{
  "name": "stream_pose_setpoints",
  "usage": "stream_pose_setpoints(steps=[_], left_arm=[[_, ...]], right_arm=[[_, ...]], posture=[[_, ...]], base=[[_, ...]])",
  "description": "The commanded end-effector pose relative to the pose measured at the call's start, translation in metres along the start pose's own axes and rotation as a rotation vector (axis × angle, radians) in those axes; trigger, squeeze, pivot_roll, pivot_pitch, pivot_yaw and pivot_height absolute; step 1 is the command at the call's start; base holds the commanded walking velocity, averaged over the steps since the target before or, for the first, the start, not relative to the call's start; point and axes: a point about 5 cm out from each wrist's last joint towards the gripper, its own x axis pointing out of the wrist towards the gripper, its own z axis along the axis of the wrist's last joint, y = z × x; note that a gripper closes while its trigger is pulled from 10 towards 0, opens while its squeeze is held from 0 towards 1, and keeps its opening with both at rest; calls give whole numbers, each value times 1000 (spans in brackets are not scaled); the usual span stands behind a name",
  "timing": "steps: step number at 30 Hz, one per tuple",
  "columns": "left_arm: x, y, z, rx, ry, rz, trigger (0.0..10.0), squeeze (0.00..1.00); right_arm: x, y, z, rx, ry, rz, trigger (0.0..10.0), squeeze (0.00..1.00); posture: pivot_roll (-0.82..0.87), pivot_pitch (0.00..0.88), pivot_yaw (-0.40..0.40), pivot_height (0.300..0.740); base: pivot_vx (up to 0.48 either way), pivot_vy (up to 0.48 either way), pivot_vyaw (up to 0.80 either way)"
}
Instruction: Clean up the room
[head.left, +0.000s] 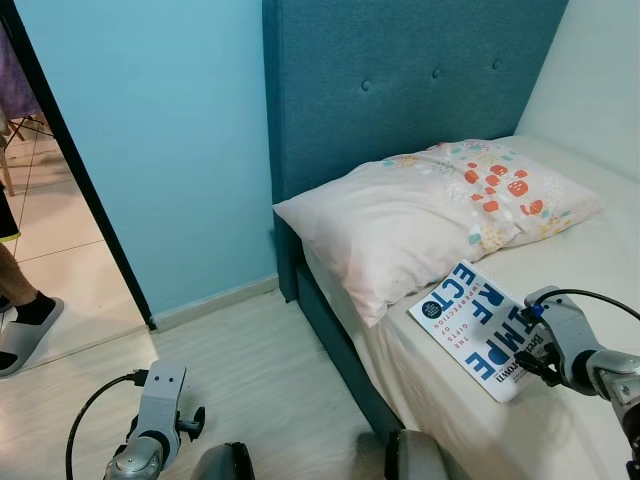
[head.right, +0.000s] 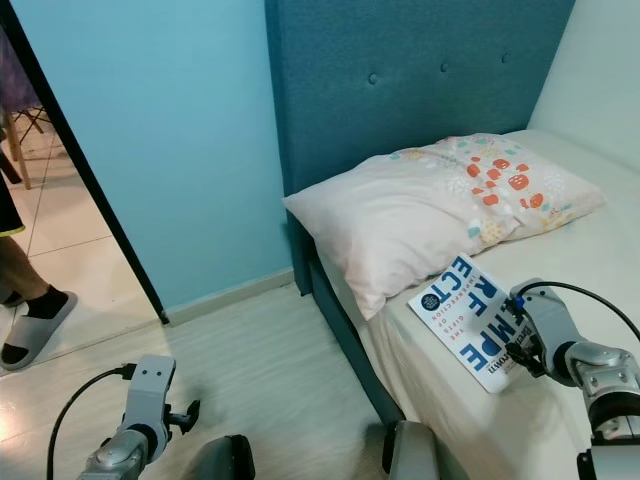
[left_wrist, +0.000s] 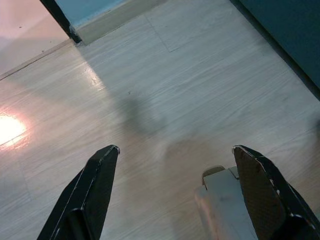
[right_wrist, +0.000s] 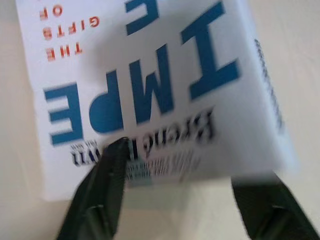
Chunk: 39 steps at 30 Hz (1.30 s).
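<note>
A white book (head.left: 478, 328) with big blue letters lies flat on the bed's cream sheet (head.left: 590, 260), just in front of a floral pillow (head.left: 430, 215). My right gripper (head.left: 528, 345) sits at the book's near end. In the right wrist view it (right_wrist: 185, 162) is open, one finger (right_wrist: 107, 185) overlapping the blurred cover (right_wrist: 150, 75) and the other finger off the edge. My left gripper (left_wrist: 175, 147) hangs open and holds nothing above the pale wood floor (left_wrist: 150, 75); its arm (head.left: 155, 420) is low at the left.
A teal padded headboard (head.left: 400, 80) and teal bed frame (head.left: 340, 350) stand against the blue wall (head.left: 160, 140). At the left a doorway opens, where a person's foot in a grey slipper (head.left: 25, 325) stands. Floor lies between the bed and the door.
</note>
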Motion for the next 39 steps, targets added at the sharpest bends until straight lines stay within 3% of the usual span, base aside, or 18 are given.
stream_pose_setpoints(steps=[1, 2, 3, 4, 5, 17, 20, 24, 27, 28, 31, 32, 34, 35, 36, 37, 39], left_arm=[[-1, -2, -2, 4, 2, -6, 10000, 0], [-1, -3, -3, 4, 3, -6, 10000, 0], [-1, -3, -3, 4, 3, -6, 10000, 0], [-1, -3, -3, 3, 3, -6, 10000, 0], [-1, -4, -3, 2, 3, -8, 10000, 0], [0, -10, -2, -6, 4, -17, 10000, 0], [1, -11, -1, -10, 4, -17, 10000, 0], [2, -12, -1, -22, 19, 1, 10000, 0], [5, -7, 2, -53, 47, 56, 10000, 0], [6, -5, 4, -61, 47, 68, 10000, 0], [7, -2, 8, -73, 44, 83, 10000, 0], [7, -2, 8, -73, 44, 83, 10000, 0], [8, 0, 11, -79, 39, 86, 10000, 0], [8, 0, 11, -79, 39, 86, 10000, 0], [9, 1, 15, -79, 26, 87, 10000, 0], [9, 1, 15, -79, 26, 87, 10000, 0], [11, 3, 22, -93, 4, 93, 10000, 0]], right_arm=[[-2, -5, 2, 4, 1, -15, 10000, 855], [-3, -6, 2, 0, 3, -22, 10000, 745], [-3, -6, 2, 0, 3, -22, 10000, 745], [-4, -9, 3, -3, 4, -35, 10000, 271], [-6, -12, 3, -9, 6, -51, 10000, 0], [-14, -28, 9, -45, 10, -109, 10000, 0], [-15, -30, 13, -31, -12, -117, 10000, 0], [-12, -24, 28, 43, -129, -66, 10000, 0], [-4, 1, 64, 278, -415, 100, 10000, 0], [-3, 15, 75, 325, -507, 162, 10000, 0], [-3, 45, 92, 401, -646, 259, 10000, 0], [-3, 45, 92, 401, -646, 259, 10000, 0], [-4, 67, 98, 432, -707, 298, 10000, 0], [-4, 67, 98, 432, -707, 298, 10000, 0], [-4, 85, 100, 486, -744, 304, 10000, 0], [-4, 85, 100, 486, -744, 304, 10000, 0], [-1, 113, 100, 584, -770, 308, 10000, 0]], posture=[[-7, 69, -40, 515], [-7, 68, -41, 515], [-7, 68, -41, 515], [-9, 65, -41, 515], [-10, 64, -42, 515], [-25, 40, -53, 515], [-26, 33, -54, 515], [-24, 18, -55, 515], [-15, 0, -54, 515], [-12, 0, -47, 520], [-15, 0, -40, 535], [-15, 0, -40, 535], [-17, 0, -38, 545], [-17, 0, -38, 545], [-20, 0, -36, 550], [-20, 0, -36, 550], [-24, 0, -30, 560]], base=[[0, 0, 0], [0, 0, 0], [0, 0, 0], [0, 0, 0], [0, 0, 0], [0, 0, 0], [0, 0, 0], [0, 0, 0], [0, 0, 0], [0, 0, 0], [0, 0, 0], [0, 0, 0], [0, 0, 0], [0, 0, 0], [0, 0, 0], [0, 0, 0], [0, 0, 0]])
